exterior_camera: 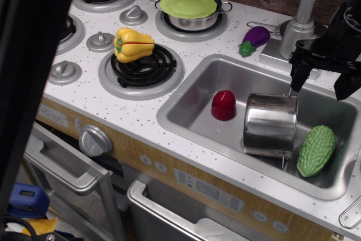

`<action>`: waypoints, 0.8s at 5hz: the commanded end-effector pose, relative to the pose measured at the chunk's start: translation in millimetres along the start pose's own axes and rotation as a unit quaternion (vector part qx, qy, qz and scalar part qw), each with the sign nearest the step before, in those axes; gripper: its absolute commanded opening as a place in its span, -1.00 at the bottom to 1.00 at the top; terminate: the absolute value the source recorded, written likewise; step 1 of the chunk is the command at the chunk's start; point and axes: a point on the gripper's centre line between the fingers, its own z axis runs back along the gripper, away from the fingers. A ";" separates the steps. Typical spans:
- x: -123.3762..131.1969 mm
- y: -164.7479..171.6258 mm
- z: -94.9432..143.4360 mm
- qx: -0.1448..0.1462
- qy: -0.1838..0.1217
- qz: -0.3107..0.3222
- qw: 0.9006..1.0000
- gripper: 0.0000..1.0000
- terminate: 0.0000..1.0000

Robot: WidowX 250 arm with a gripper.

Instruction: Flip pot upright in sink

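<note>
The black gripper (302, 74) hangs over the back rim of the sink (186, 103), near the bench's far right corner. One dark finger (297, 80) points down toward the basin, but the rest of the tool is a dark mass and I cannot tell whether the jaws are apart or together. Nothing is seen held between them.

Just below the finger lies the pot (271, 123), a shiny stainless-steel cylinder resting on its side on the sink floor, its flat base turned to the left. Its polished wall mirrors the basin, and a thin wire loop handle sticks out at its lower right. The finger tip is close to the pot's upper rim; whether they touch cannot be made out.

Left of the pot, apart from it, a smooth red vegetable (223, 105) with a rounded top stands on the basin floor. Right of the pot, just beside it, lies a bumpy green gourd (316, 150). The sink is brushed steel, rectangular with rounded corners, sunk into a white speckled countertop (135, 119).

Behind the sink a grey faucet post (302, 15) rises, with a glossy purple eggplant (254, 39) to its left. Toward the back edge a shallow steel pot with a lime-green lid (189, 5) sits on a burner, and a yellow bell pepper (133, 44) lies on the black coil burner (141, 69) nearer the front.
</note>
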 end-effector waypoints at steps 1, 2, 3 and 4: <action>0.0 0.0 0.0 0.000 0.000 0.000 1.000 1.00 -1.00; 1.8 -2.2 7.6 0.050 0.005 -0.023 0.999 1.00 -1.00; 3.0 -4.9 11.6 0.089 0.015 -0.035 0.995 1.00 -1.00; 6.4 -2.8 12.2 0.124 0.016 -0.052 0.991 1.00 -1.00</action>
